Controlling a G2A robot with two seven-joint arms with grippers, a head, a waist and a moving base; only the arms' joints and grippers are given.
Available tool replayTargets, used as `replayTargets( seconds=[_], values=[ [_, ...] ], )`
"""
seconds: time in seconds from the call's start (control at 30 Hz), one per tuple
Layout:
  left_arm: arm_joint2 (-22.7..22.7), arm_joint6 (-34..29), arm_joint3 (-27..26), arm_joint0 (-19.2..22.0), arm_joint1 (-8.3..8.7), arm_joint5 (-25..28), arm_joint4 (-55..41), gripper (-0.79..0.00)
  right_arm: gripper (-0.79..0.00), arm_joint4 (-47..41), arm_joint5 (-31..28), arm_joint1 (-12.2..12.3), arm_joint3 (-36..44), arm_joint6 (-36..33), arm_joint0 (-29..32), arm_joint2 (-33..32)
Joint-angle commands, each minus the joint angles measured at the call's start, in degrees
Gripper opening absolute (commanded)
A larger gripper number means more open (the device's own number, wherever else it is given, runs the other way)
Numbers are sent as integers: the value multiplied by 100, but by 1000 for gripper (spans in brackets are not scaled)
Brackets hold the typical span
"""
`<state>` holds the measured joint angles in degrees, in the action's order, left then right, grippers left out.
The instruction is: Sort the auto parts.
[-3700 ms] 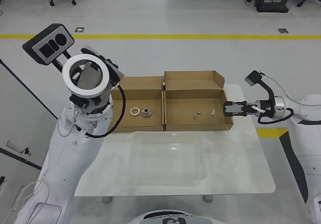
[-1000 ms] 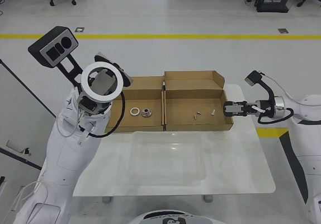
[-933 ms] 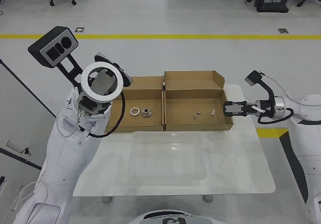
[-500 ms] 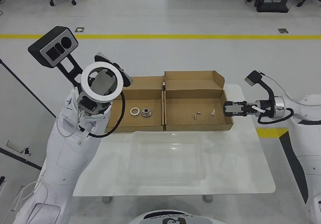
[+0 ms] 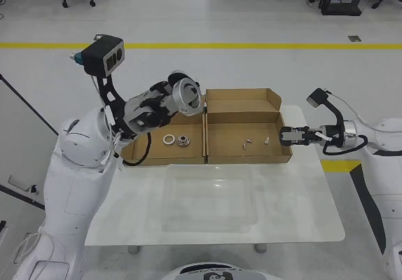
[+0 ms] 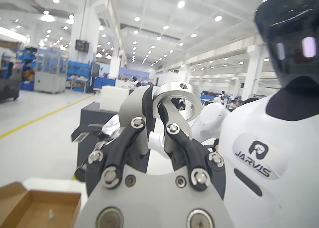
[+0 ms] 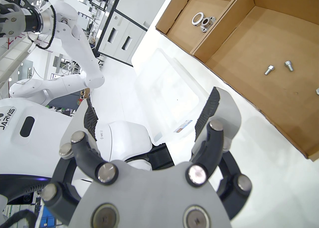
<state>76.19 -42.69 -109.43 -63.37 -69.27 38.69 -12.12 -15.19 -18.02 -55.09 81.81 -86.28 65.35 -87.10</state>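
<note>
Here we pinch the metal ring in our left gripper, raised over the far corner of the left box; our right gripper gapes wide beside the right box.

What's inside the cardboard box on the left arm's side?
A flat metal ring and a flanged collar lie side by side on the box floor. From above, the left gripper holding a bigger ring covers the box's far side.
</note>
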Motion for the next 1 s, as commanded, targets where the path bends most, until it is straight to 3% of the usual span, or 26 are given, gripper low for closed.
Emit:
replayTargets(
  seconds=[0.0, 0.23, 0.47, 0.73, 0.97],
  values=[
    [152, -282, -42, -45, 51, -374, 316, -785, 0, 0, 0, 0, 1, 0, 0, 0],
    [590, -1500, -40, -39, 232, -1360, 1031, -785, 0, 0, 0, 0, 1, 0, 0, 0],
    [615, -3113, 188, 460, 393, -2294, 1270, -785, 0, 0, 0, 0, 1, 0, 0, 0],
    [39, -4531, 997, 1283, 492, -2699, 1704, -785, 0, 0, 0, 0, 1, 0, 0, 0],
    [-950, -4531, 1986, 1759, 580, -2637, 1855, -785, 0, 0, 0, 0, 1, 0, 0, 0]
  ],
)
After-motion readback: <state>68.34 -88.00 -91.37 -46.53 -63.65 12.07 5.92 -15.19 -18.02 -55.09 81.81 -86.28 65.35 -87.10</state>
